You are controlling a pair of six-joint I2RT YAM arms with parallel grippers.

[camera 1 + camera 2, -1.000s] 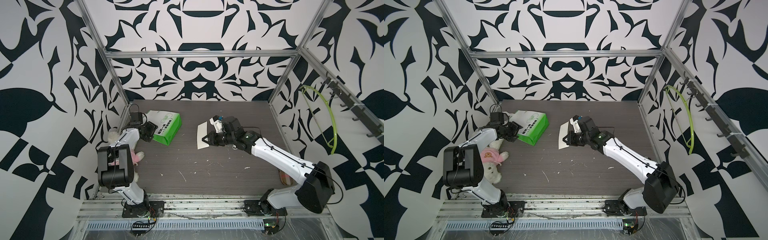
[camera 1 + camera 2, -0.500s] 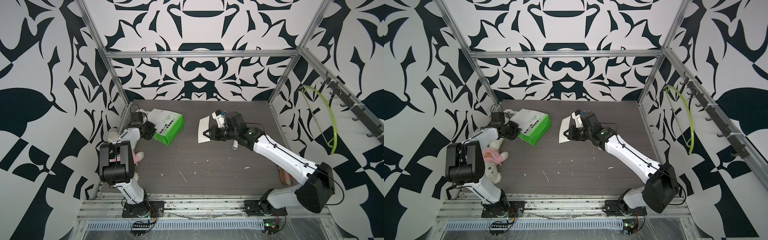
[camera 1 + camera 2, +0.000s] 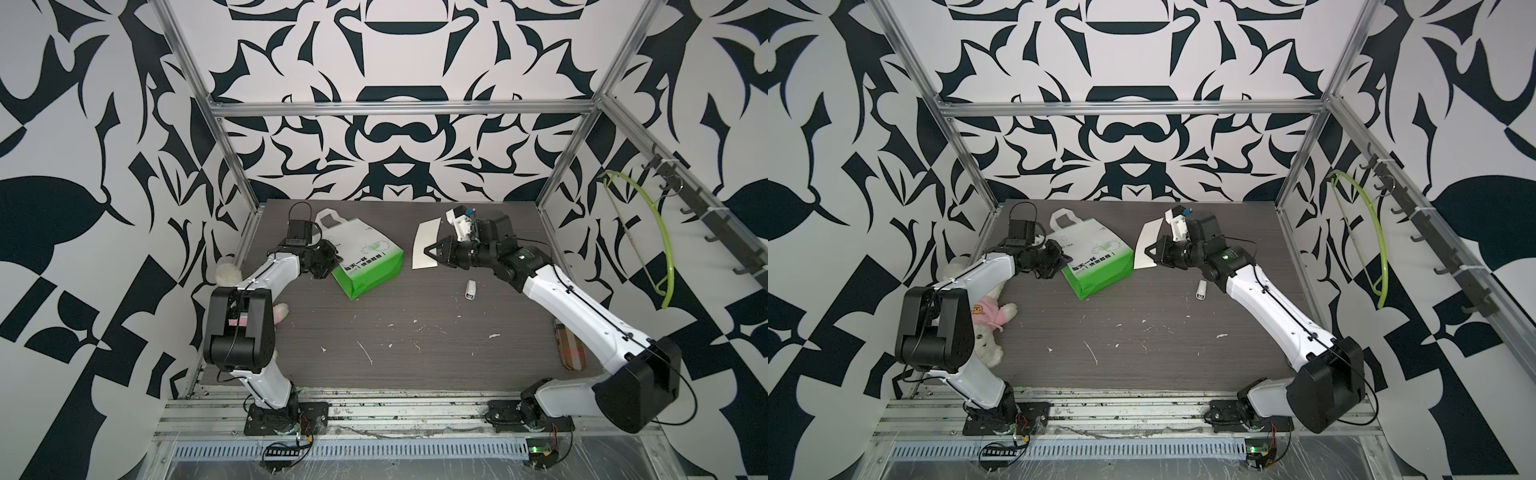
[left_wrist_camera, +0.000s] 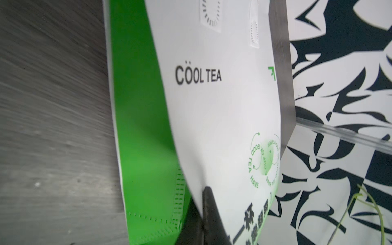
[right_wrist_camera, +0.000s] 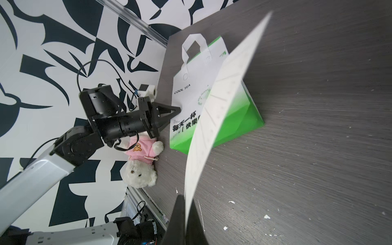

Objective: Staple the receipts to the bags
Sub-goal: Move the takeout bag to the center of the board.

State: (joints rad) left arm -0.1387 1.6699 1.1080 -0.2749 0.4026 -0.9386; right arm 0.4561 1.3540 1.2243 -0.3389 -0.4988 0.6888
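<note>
While no staple had yet gone in, stage: early, with both papers in hand but not yet brought together.
Plush bear (image 3: 988,324): lay at the left edge of the tabletop (image 3: 415,353) beside the left arm, and played no part in the job.
Left gripper (image 3: 333,266): was closed on the bag's left edge. The left wrist view showed one finger (image 4: 209,203) pressed on the white printed face where it met the green side.
Bag (image 3: 365,257): lay on its broad side at the back left of the tabletop, handles toward the back wall and green base toward the front. Nothing was attached to it.
Receipt (image 3: 424,243): was right of the bag and clear of it, with bare tabletop between them in both top views. It was raised off the surface and curled away from its held edge.
Right gripper (image 3: 430,250): was closed on the receipt's near edge, carrying it in the air.
Stapler (image 3: 470,289): lay alone on the tabletop, right of the receipt and nearer the front, just beside the right arm. Neither gripper touched it.
Done: the bag was gripped and the receipt was lifted.
Left: by my reading, nearly everything. The receipt had to be laid on the bag, the stapler fetched and the staple pressed. With both grippers full, one would have had to let go first.
</note>
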